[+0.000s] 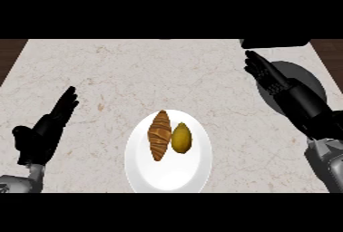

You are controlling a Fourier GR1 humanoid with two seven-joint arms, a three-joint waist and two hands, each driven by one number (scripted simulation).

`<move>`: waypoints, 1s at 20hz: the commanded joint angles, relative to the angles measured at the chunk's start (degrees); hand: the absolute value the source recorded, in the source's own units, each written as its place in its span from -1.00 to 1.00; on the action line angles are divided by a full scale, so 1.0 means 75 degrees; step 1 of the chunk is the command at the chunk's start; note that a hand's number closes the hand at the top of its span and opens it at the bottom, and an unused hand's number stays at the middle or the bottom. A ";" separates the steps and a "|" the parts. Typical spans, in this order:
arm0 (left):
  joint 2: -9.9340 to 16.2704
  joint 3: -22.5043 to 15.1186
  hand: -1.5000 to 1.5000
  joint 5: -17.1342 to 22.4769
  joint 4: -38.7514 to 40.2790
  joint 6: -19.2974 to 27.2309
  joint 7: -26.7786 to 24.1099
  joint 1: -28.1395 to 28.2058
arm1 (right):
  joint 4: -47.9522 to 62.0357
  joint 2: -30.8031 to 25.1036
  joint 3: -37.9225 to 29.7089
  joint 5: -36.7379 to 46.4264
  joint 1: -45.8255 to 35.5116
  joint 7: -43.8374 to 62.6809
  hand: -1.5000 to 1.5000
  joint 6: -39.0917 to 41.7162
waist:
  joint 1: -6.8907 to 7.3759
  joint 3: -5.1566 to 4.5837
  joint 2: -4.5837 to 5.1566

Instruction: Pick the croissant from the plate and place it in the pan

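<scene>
Nothing is done yet: the croissant (159, 135) lies on the plate (167, 174) at 6 o'clock, ungrasped, while the right hand (281, 88), fingers straight, hovers over what seems the pan (309, 78) at 2 o'clock.

Left hand (46, 131) was just parked at the near left, fingers straight and angled up toward the far right, thumb sticking out to the side, grey forearm barely poking in from the near edge. Right hand (281, 88) was stretched way out on the far right, fingers straight and pointing far-left, holding nothing, its forearm coming up from the near right corner.
</scene>
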 commanded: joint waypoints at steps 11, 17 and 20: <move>-0.2022 -0.0841 0.00 -0.0235 -0.0087 0.0299 -0.1545 0.0047 | 0.1846 0.2367 0.0210 0.1104 0.1934 -0.4024 -1.00 -0.1401 | 0.0351 -0.0104 -0.0022; -0.2360 -0.0820 0.00 -0.0449 -0.0077 0.0289 -0.1642 0.0189 | 0.1446 0.1917 0.0604 0.2632 0.1693 -0.3629 -1.00 -0.1744 | 0.0360 -0.0115 -0.0064; -0.2068 -0.0468 0.00 -0.0280 -0.0314 0.0043 -0.1354 0.0066 | 0.1181 0.1280 0.0350 0.2672 0.1329 -0.2941 -1.00 -0.1174 | 0.0368 -0.0116 -0.0065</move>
